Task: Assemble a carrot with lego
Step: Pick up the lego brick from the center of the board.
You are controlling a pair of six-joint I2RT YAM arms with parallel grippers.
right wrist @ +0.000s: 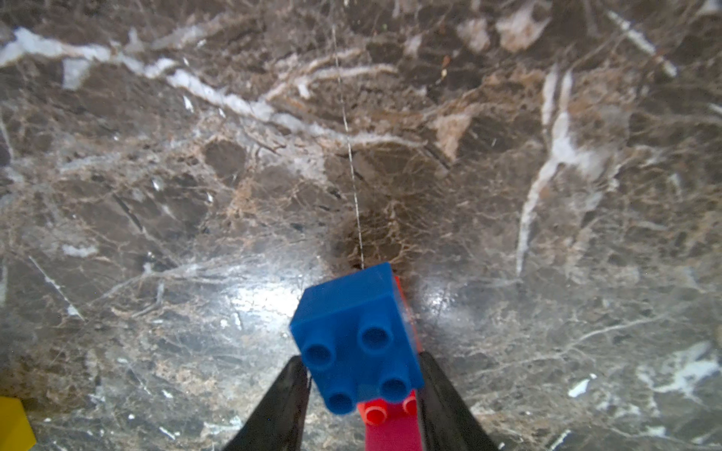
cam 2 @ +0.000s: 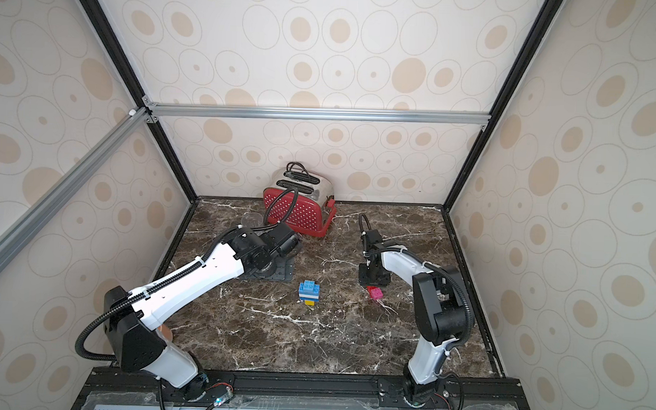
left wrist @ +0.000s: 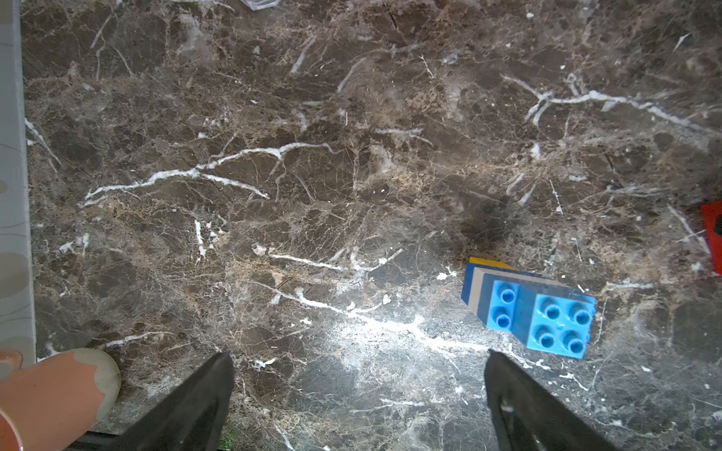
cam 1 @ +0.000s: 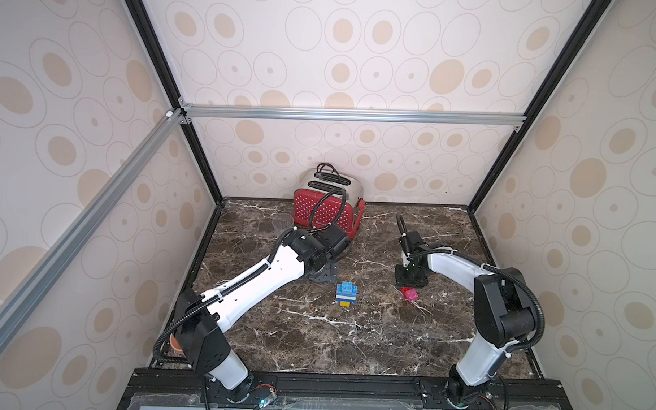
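Observation:
The partial carrot (cam 1: 346, 293) lies on the marble mid-table: light blue bricks, then blue, white and a yellow tip; it also shows in the left wrist view (left wrist: 539, 312). My left gripper (left wrist: 359, 363) hovers open beside it, with nothing between its fingers. My right gripper (right wrist: 363, 363) points down at the right and is shut on a blue lego brick (right wrist: 359, 336) that sits on a red brick (right wrist: 377, 412). A pink brick (cam 1: 413, 295) lies against the red brick (cam 1: 405, 290) in both top views, where the gripper hides the blue brick.
A red toaster (cam 1: 328, 206) stands against the back wall, with a clear cup (cam 1: 282, 222) to its left. A dark plate (cam 1: 326, 277) lies under the left wrist. A peach-coloured cup (left wrist: 58, 390) stands by the left wall near the front edge.

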